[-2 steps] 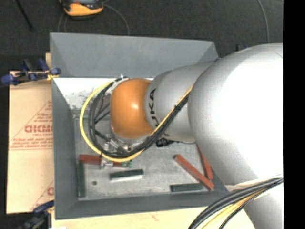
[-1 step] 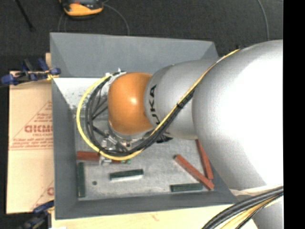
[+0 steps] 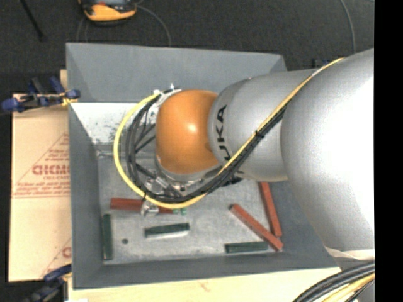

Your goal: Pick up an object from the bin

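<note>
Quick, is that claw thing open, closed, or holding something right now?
The gripper: cannot be told; the arm's orange cover hides most of it. Its tip is down at a red stick.

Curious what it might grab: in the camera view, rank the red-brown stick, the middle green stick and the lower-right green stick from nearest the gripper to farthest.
1. Red-brown stick, right at the gripper, left of centre.
2. Middle green stick, just below in the view.
3. Lower-right green stick, far across the bin.
</note>
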Controlling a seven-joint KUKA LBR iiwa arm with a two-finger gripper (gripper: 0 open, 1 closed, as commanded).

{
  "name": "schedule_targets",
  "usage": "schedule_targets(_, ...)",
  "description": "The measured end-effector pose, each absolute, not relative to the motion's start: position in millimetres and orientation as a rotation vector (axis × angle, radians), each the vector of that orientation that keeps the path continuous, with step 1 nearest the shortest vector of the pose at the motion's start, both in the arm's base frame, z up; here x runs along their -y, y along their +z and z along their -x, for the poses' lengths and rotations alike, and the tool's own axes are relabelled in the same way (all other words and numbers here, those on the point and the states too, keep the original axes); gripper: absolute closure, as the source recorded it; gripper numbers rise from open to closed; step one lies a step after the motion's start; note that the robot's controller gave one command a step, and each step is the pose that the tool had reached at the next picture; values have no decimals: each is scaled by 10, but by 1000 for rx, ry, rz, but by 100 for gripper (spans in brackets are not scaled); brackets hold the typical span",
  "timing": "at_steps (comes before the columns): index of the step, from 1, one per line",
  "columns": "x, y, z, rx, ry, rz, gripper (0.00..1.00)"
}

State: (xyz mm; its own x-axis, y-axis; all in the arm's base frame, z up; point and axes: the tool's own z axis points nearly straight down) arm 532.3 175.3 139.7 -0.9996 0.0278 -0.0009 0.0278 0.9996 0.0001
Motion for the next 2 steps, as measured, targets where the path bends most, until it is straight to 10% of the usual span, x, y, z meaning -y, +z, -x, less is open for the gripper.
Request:
schedule_targets(1, -1792, 1337, -5350, -3138, 0, -32, 100)
schedule_targets(2, -1745, 2418, -5294, -3139, 1, -18, 100)
